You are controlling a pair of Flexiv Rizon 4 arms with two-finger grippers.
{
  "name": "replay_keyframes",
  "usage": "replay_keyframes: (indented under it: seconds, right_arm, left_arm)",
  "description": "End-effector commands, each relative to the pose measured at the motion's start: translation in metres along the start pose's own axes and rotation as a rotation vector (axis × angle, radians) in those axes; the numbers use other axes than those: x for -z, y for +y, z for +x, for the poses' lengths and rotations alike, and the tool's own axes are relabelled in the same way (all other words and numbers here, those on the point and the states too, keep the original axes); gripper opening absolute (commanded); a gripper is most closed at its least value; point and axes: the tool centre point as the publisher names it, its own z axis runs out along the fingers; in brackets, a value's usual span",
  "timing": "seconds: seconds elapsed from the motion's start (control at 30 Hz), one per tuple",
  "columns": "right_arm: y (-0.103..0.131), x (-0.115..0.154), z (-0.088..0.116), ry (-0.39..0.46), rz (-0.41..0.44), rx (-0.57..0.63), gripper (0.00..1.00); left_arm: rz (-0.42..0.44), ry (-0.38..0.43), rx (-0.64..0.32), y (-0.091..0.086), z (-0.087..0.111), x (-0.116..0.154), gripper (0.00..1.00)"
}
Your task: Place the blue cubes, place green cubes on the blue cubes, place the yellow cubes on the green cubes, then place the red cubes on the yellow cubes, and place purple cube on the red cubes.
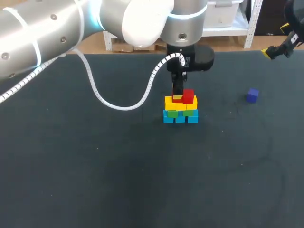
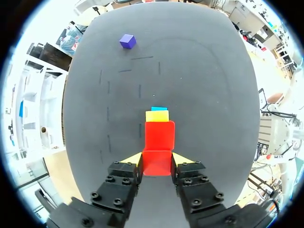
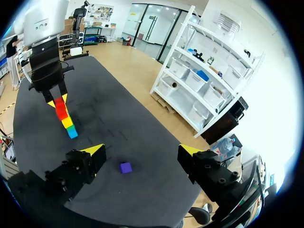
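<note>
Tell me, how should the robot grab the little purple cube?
Probably pinch two opposite flat side faces of the small purple cube, coming straight down from above with the open right gripper. It sits alone on the dark table, sides free.

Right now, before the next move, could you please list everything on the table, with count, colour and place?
blue cubes: at least two showing, blue, bottom row, mid-table.
green cubes: at least two showing, green, on the blue cubes.
yellow cubes: at least two showing, yellow, on the green cubes.
placed red cube: one, red, on the yellow cubes.
held red cube: one, red, beside the placed one.
purple cube: one, purple, alone, right of the other cubes.
table: one, dark, under everything.
left claw: one, shut on the held red cube.
right claw: one, open, raised at the table's far right.
</note>
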Motion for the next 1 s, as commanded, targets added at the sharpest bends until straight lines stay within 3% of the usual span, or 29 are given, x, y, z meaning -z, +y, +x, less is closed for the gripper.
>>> replay_keyframes:
  seconds: [0.03, 0.1, 0.27, 0.37, 0.43, 0.5, 0.53, 0.8, 1.0]
  right_arm:
    - [0.004, 0.001, 0.001, -0.002, 0.079, -0.002, 1.00]
    - [0.004, 0.001, 0.001, -0.002, 0.079, -0.002, 1.00]
    - [0.004, 0.001, 0.001, -0.002, 0.079, -0.002, 1.00]
    - [0.004, 0.001, 0.001, -0.002, 0.079, -0.002, 1.00]
    - [0.004, 0.001, 0.001, -0.002, 0.079, -0.002, 1.00]
    - [0.004, 0.001, 0.001, -0.002, 0.079, -0.002, 1.00]
    - [0.004, 0.001, 0.001, -0.002, 0.079, -0.002, 1.00]
    - [0.004, 0.001, 0.001, -0.002, 0.079, -0.002, 1.00]
    - [0.004, 0.001, 0.001, -0.002, 0.079, -0.002, 1.00]
  left_arm:
    - [0.007, 0.005, 0.000, 0.002, -0.001, 0.000, 0.09]
    - [0.009, 0.007, 0.000, 0.001, -0.001, 0.000, 0.18]
    - [0.009, 0.009, 0.004, 0.001, 0.000, -0.001, 0.28]
    - [0.009, 0.009, 0.005, 0.001, 0.000, -0.002, 0.42]
    - [0.010, 0.009, 0.005, 0.002, 0.000, -0.002, 0.44]
    - [0.011, 0.009, 0.001, 0.001, -0.001, -0.002, 0.53]
    - [0.011, 0.009, 0.001, 0.001, -0.001, -0.002, 1.00]
    - [-0.027, -0.038, 0.021, 0.001, 0.006, 0.017, 1.00]
    - [-0.096, -0.136, 0.066, 0.009, 0.035, 0.048, 1.00]
